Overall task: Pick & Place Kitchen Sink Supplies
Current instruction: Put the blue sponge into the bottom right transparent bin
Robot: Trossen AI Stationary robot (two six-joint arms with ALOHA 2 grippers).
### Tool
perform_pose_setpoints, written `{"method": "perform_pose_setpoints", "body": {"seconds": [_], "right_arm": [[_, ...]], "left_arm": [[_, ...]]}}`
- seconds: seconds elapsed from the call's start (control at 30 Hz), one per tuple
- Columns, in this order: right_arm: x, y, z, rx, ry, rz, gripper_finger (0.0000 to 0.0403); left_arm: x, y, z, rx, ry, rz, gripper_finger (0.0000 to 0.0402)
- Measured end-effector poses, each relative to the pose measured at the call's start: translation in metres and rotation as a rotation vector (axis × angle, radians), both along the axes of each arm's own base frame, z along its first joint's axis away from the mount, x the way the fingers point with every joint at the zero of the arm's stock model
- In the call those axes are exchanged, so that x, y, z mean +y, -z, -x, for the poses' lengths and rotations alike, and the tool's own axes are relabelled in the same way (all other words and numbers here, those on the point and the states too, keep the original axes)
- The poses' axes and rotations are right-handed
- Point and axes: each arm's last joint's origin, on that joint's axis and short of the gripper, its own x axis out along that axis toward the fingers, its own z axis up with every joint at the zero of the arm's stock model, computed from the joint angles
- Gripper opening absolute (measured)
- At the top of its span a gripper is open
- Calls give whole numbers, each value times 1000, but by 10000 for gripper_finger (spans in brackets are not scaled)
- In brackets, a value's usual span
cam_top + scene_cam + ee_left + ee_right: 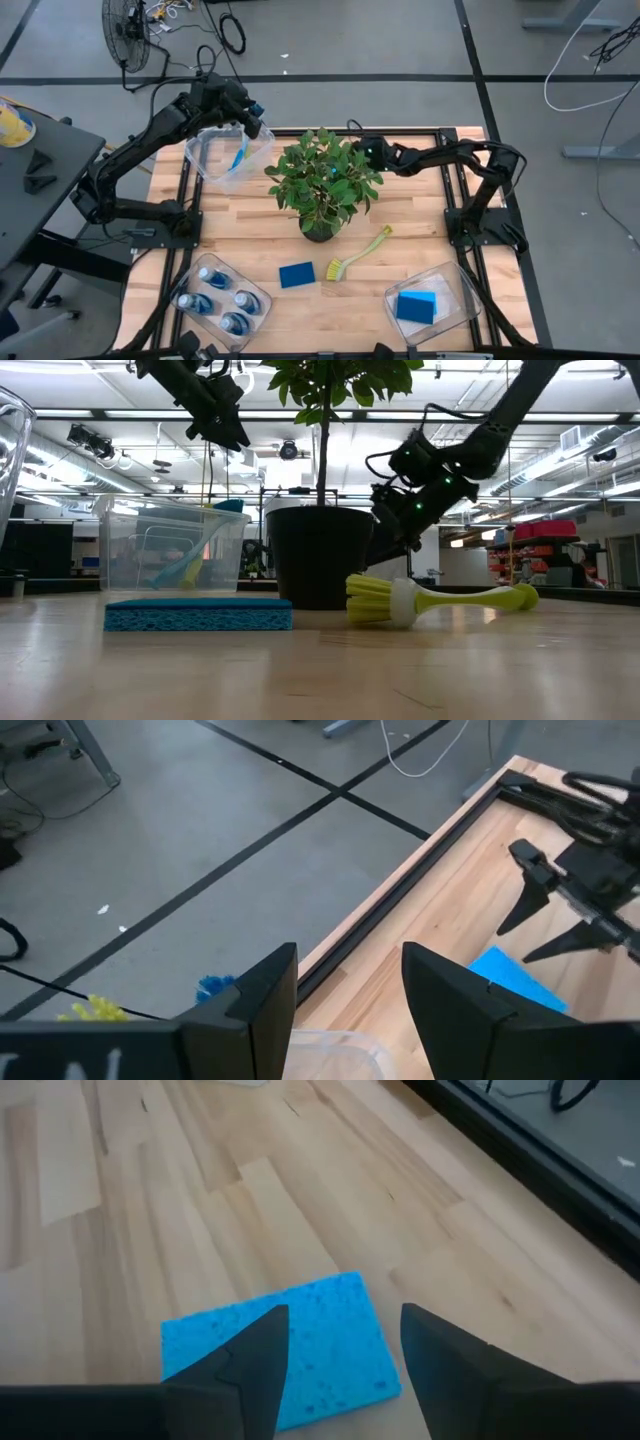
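Observation:
A blue sponge (290, 1350) lies flat on the table behind the potted plant (322, 180), whose leaves hide it in the high view. My right gripper (345, 1315) hangs open just over the sponge, one finger over its middle and the other just past its edge. The left wrist view also shows that sponge (515, 978) under the right gripper (520, 935). My left gripper (258, 125) is open, with nothing in it, above a clear bin (225, 152) at the far left. A brush (195, 560) stands slanted in that bin. A second sponge (296, 274) and a yellow-green brush (358, 255) lie in front of the plant.
A clear bin with several blue bottles (220, 300) stands at the near left. Another bin at the near right (445, 310) holds a blue sponge (416, 305). The plant's black pot (320, 555) stands mid-table. Beside my left gripper, the table's far edge rail (400, 890) borders the floor.

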Motion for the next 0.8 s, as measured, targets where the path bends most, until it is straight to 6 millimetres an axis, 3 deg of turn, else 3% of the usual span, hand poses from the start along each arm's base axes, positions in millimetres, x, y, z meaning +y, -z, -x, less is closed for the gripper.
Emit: {"method": "perform_pose_setpoints", "body": {"seconds": [0.27,0.37,0.8], "right_arm": [[-13,3,-19,83,-43,-77,194],[-13,11,-19,120,-37,-106,194],[-15,13,-15,157,34,-164,194]], "left_arm": [[0,0,0,23,19,-25,186],[0,0,0,23,19,-25,186],[0,0,0,23,19,-25,186]]}}
